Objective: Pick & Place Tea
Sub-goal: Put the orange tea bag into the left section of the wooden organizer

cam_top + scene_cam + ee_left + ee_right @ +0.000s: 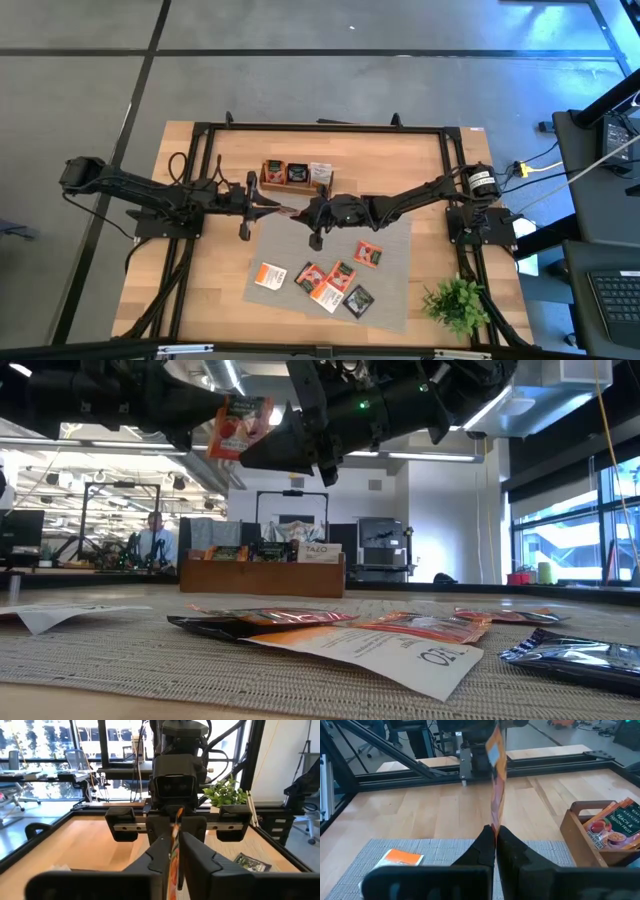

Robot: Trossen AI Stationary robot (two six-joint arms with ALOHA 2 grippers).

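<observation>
While both the left end effector [272, 207] and right end effector [296, 212] clamp one orange sachet [284, 210], release one side before carrying it to the tray [296, 185].

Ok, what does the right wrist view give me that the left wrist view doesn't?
Only the right wrist view shows the wooden tray with upright sachets inside, plus a loose orange sachet on the grey mat. Only the left wrist view shows the plant and a dark sachet lying flat. Both show the held tea sachet edge-on, pinched between the left claw and the right claw.
</observation>
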